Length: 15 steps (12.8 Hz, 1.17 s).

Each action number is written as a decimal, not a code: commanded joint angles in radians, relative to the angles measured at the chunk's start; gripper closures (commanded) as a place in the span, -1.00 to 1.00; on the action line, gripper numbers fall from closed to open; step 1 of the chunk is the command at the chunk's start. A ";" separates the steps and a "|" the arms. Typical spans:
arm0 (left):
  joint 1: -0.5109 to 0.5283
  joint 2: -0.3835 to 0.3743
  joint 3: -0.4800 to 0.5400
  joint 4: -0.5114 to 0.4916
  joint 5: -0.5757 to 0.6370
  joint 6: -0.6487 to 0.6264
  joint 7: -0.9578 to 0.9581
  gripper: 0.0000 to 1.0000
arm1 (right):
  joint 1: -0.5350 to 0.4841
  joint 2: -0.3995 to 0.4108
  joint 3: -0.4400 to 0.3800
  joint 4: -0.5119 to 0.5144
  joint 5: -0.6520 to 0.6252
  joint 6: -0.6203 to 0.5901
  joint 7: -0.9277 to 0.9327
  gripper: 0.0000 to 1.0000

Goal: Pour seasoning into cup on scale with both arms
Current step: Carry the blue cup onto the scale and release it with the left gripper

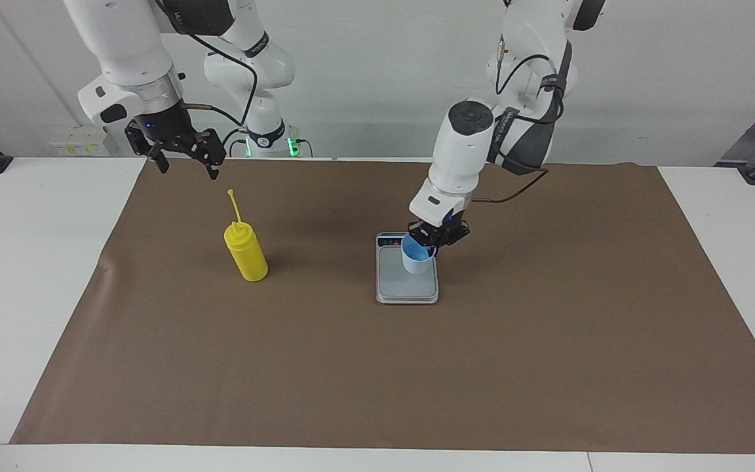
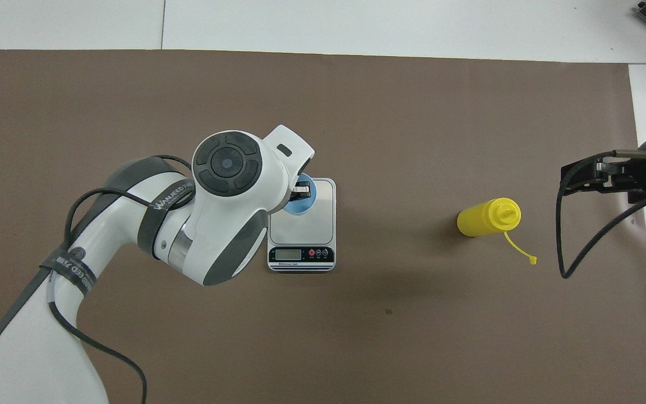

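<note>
The right gripper [image 1: 187, 160] hangs in the air at the right arm's end of the table, over the brown mat [image 1: 377, 367] near its side edge; its two black fingers are spread wide apart and grasp nothing, and the right arm waits there. A little nearer to the robots than that gripper, the yellow bottle [image 1: 245, 252] stands upright on the mat, apart from everything else, its long thin cap strap sticking out sideways toward the robots, with the small cap at its tip. In the overhead view the bottle [image 2: 488, 217] sits well apart from the scale [image 2: 301, 224], toward the right arm's end. The scale [image 1: 407, 278] lies flat near the middle of the mat, its dark display strip at the end nearer to the robots. The left gripper [image 1: 435, 239] has reached in from the left arm's end and is clenched on the rim of the blue cup [image 1: 415, 255], one finger inside the rim and one outside. The cup [image 2: 299, 205] is upright over the grey weighing plate, at the plate's side toward the left arm; whether its base is touching the plate or just above it cannot be told. The left arm's white wrist covers part of the cup from above.
</note>
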State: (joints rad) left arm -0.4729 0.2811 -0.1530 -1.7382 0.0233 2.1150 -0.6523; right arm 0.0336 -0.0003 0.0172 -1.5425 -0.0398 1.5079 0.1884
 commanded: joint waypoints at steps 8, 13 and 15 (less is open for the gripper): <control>-0.006 0.026 0.020 -0.086 0.046 0.148 -0.030 1.00 | -0.021 -0.014 0.001 -0.013 0.018 -0.023 0.000 -1.00; -0.012 0.024 0.021 -0.078 0.046 0.132 -0.030 -1.00 | -0.020 -0.015 0.001 -0.011 0.018 -0.031 -0.001 -1.00; 0.000 0.003 0.029 -0.070 0.047 0.102 -0.021 -1.00 | -0.023 -0.015 -0.006 -0.011 0.018 -0.037 -0.001 -1.00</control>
State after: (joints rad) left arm -0.4763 0.3189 -0.1343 -1.7996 0.0453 2.2391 -0.6604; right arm 0.0262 -0.0009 0.0119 -1.5425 -0.0398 1.4825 0.1884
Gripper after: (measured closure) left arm 0.489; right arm 0.000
